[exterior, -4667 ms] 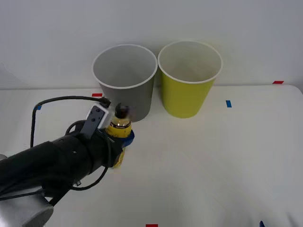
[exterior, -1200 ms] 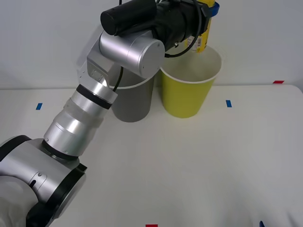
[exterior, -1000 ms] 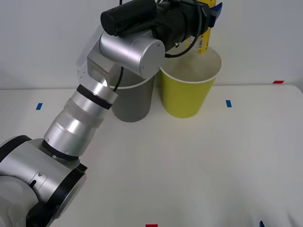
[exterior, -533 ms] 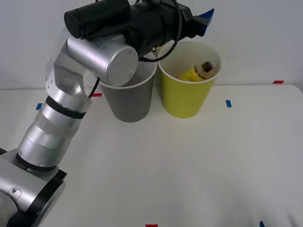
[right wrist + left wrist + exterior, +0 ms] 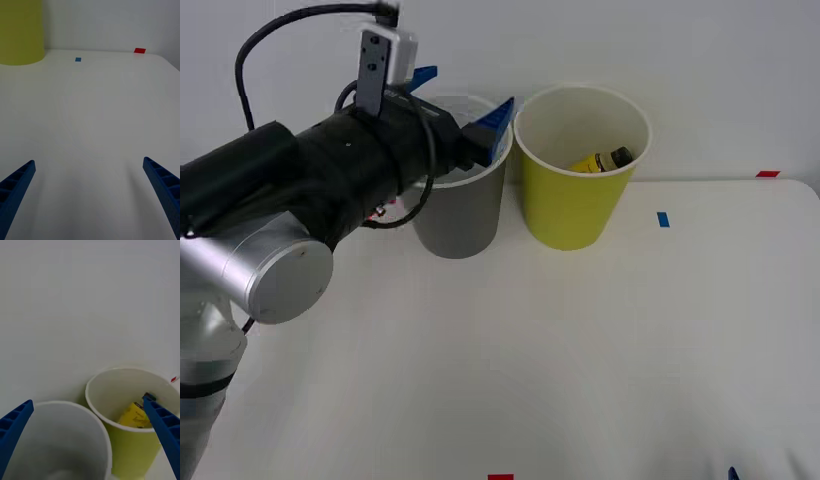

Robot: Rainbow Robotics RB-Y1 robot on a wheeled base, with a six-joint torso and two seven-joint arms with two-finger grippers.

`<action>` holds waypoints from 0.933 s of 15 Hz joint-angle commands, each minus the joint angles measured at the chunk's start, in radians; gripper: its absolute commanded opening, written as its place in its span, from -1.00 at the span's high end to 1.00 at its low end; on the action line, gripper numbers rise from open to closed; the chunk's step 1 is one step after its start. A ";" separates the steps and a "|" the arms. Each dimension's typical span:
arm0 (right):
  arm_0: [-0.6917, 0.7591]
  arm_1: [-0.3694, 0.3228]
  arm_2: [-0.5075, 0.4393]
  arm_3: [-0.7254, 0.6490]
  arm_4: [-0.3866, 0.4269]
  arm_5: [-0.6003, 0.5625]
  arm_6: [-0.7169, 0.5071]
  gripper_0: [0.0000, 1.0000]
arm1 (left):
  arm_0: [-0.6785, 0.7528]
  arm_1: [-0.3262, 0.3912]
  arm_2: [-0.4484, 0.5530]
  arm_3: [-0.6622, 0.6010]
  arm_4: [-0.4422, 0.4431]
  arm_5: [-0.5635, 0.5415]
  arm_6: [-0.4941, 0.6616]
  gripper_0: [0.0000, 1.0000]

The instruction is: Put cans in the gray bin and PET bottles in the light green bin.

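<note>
**Lime bin holds the bottle; left arm above the gray bin, empty-handed**

Yellow-labelled PET bottle (image 5: 604,161) lies tilted inside the light green bin (image 5: 575,205), black cap toward the bin's far right wall, body leaning down into the pale interior. It rests loose against the wall, not upright, as a dropped thing would settle. The left wrist view shows it the same way (image 5: 135,415), low in the bin.

Left gripper (image 5: 465,115) hangs over the rim of the gray bin (image 5: 460,215), just beside the green one. Blue ribbed fingers (image 5: 496,122) spread wide, nothing between them. Judged reason: its load is already in the bin, so it has no cause to clamp.

Gray bin's inside, as far as the left wrist view shows (image 5: 56,442), is pale and bare. The two bins stand side by side at the table's far edge, rims nearly touching, which keeps both drop points within one arm's reach.

Right gripper (image 5: 90,195) sits low over the white table (image 5: 97,112), fingers apart, idle, holding nothing. Lime bin's wall shows nearby (image 5: 20,33).

Judgement: bottle part of the sort looks done. No cans visible on the table.
</note>
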 commanded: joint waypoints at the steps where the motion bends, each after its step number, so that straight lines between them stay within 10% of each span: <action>1: 0.000 0.000 0.000 0.000 0.000 0.000 0.000 -1.00 | 0.251 0.031 0.062 -0.181 -0.015 -0.024 -0.010 -1.00; 7: 0.000 0.000 0.000 0.000 0.000 0.000 0.000 -1.00 | 0.582 0.039 0.071 -0.231 -0.033 -0.255 -0.040 -1.00; 14: 0.000 0.000 0.000 0.000 0.000 0.000 0.000 -1.00 | 0.774 -0.055 0.048 -0.237 -0.030 -0.267 -0.094 -1.00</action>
